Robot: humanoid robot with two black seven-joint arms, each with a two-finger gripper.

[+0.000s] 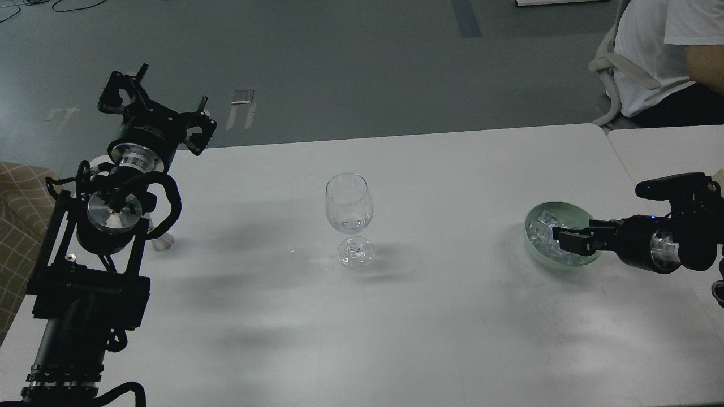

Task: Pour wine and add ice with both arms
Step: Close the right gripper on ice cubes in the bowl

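A clear stemmed glass (349, 203) stands upright at the table's middle, with a little clear wine (351, 224) at the bottom of its bowl. A pale green bowl (565, 263) at the right holds a heap of clear ice cubes (540, 230). My right gripper (568, 239) comes in from the right and reaches low into the bowl, at the ice; its dark fingers cannot be told apart. My left gripper (157, 104) is raised at the far left, over the table's back edge, with its claws spread and empty.
A small silvery cone-shaped cup (162, 242) stands on the white table (362, 339), partly hidden behind my left arm. A seated person (662, 51) is at the back right. A second table (662, 150) adjoins on the right.
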